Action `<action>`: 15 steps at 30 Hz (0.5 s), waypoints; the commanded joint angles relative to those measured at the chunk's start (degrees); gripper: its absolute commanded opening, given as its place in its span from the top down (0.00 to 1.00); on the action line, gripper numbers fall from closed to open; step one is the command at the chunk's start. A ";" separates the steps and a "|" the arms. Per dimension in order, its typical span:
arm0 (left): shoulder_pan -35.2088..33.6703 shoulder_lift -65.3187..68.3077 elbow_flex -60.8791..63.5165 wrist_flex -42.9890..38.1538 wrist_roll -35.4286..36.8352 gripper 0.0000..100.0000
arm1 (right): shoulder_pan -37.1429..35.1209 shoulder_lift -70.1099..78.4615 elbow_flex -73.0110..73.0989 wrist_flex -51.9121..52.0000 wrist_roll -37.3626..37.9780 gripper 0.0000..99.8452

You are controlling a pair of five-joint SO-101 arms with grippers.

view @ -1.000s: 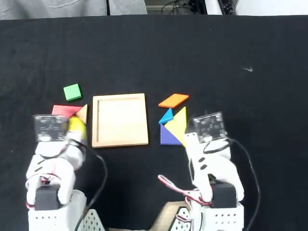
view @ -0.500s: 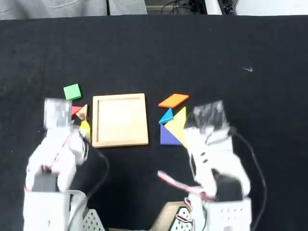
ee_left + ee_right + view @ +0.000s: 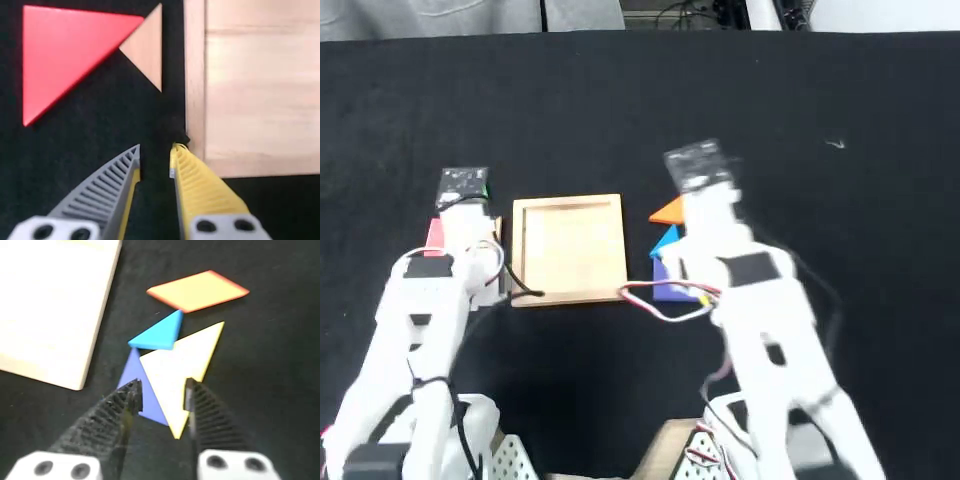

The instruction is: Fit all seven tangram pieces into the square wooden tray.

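Observation:
The square wooden tray point(image 3: 570, 250) lies with nothing in it. My left gripper point(image 3: 155, 152) is open, its tips just beside the tray's left rim point(image 3: 194, 75) near the near corner. Ahead of it lie a red triangle point(image 3: 65, 50) and a small wooden triangle point(image 3: 147, 50). On the tray's other side, my right gripper point(image 3: 162, 390) hangs open over a yellow triangle point(image 3: 182, 365). A purple triangle point(image 3: 137, 390), a small blue triangle point(image 3: 160, 334) and an orange parallelogram point(image 3: 197, 290) lie around the yellow one. Neither gripper holds anything.
The black tabletop point(image 3: 840, 200) stretches wide beyond and to the right of the pieces. In the high view the left arm point(image 3: 450, 270) covers much of the red triangle point(image 3: 434, 232), and the right arm point(image 3: 730, 260) covers the yellow piece.
Both arms have stretched forward from their bases. The left one now reaches over the pieces left of the tray, the right one over the pieces to its right.

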 commanded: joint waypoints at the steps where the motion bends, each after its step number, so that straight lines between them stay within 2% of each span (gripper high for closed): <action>1: -2.15 0.35 -0.22 -5.63 0.70 0.89 | -3.16 6.11 -3.12 -2.73 -3.78 0.77; 4: -2.86 0.35 1.89 -9.49 0.70 0.89 | -2.90 10.59 -3.82 -5.01 -4.75 0.76; 15: -2.33 0.35 1.27 -9.49 2.90 0.89 | -0.26 25.01 -10.68 -7.74 -4.31 0.76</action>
